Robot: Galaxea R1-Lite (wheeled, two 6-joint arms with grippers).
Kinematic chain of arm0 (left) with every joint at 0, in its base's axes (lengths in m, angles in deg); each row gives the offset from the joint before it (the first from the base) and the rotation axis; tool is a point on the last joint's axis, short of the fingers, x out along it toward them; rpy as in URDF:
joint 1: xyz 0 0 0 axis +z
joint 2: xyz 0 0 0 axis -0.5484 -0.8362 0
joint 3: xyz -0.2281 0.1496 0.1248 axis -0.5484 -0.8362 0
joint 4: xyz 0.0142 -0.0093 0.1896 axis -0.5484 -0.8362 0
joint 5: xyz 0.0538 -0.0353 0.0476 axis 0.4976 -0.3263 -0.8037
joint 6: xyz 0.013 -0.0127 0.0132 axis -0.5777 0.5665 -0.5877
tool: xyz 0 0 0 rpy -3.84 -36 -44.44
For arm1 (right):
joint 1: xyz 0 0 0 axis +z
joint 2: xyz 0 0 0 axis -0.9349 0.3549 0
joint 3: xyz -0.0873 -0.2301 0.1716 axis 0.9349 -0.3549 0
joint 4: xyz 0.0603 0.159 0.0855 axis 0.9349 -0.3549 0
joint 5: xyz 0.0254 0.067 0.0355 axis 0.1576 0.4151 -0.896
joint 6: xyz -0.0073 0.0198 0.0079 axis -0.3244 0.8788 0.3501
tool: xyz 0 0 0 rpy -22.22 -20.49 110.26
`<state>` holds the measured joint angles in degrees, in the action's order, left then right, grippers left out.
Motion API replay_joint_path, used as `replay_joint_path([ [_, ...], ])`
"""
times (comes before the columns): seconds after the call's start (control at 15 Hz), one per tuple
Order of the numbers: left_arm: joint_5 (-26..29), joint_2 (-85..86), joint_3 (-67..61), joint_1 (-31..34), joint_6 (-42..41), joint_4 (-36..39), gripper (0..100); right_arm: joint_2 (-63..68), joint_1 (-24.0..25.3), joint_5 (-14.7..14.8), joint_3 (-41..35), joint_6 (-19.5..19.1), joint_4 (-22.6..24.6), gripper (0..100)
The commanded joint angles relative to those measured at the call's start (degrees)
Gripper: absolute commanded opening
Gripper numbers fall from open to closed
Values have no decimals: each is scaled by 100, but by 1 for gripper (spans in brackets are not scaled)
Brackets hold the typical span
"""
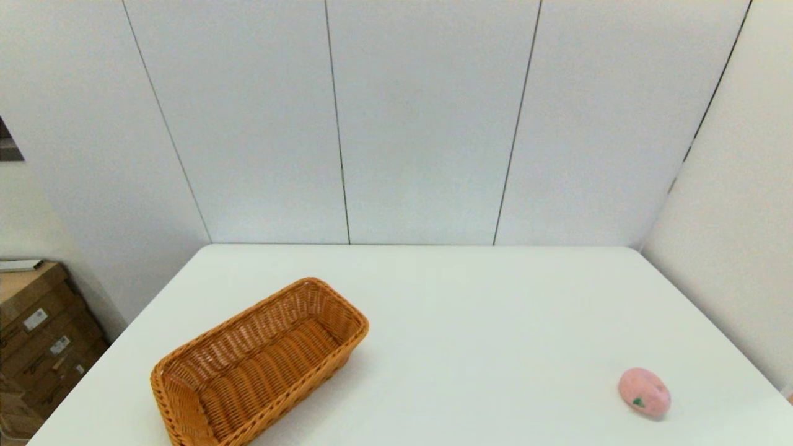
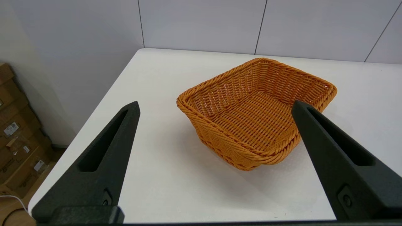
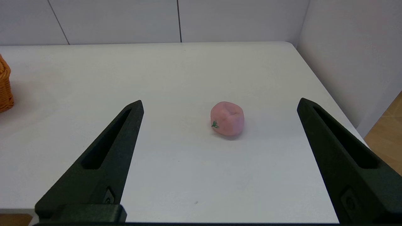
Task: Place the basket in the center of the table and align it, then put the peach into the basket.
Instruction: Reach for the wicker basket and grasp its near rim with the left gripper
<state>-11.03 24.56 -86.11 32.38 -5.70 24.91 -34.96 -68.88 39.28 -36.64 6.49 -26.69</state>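
Left gripper [image 2: 215, 106]: I see its two black fingers [image 2: 103, 150] spread wide, holding nothing and touching nothing. It hangs over the near left part of the table [image 2: 157, 175], aimed at the wicker basket [image 2: 256, 110].
Right gripper [image 3: 220, 105]: released as well, fingers [image 3: 106, 150] far apart and empty. The toy peach [image 3: 227, 118] lies on the table beyond the gap between them, apart from both.
Arms in head view: neither arm shows there; I only have them from their own wrist cameras.
Hidden or cut off: the basket's [image 1: 260, 362] near corner runs off the bottom edge of the head view. In the right wrist view only a sliver of it shows at the frame edge.
Basket place: near left part of the table [image 1: 471, 322], about 8 o'clock from the table's centre, standing upright and empty.
Basket axis: its long axis runs askew to the table edges, from about 8 o'clock to 2 o'clock in the head view.
Peach [image 1: 644, 393] place: near right part of the table, about 4 o'clock from centre, well apart from the basket.
Peach pose: it lies on its side; the small green leaf mark faces the near edge.
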Motion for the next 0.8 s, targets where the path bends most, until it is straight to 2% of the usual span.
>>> replay_joint_path([
  [0.07, -2, 11, 0, 0, 7, 1, 100, -1, 2, 0, 1, 0, -3, 100],
  [0.4, -37, 11, 141, 26, 77, 177, 100, -1, 2, 0, 1, -9, -12, 100],
  [0.47, -196, 2, 431, 26, 139, 98, 100, -1, 2, 0, 1, -9, -12, 100],
  [0.6, -160, -103, 1134, 26, 147, -808, 100, -1, 2, 0, 1, -9, -3, 100],
  [0.73, -565, -235, 1345, 26, 95, -1757, 100, -1, 2, 0, 1, 0, -3, 100],
  [0.8, -767, -279, 1354, 26, 68, -1739, 100, -1, 2, 0, 1, -9, -3, 100],
])
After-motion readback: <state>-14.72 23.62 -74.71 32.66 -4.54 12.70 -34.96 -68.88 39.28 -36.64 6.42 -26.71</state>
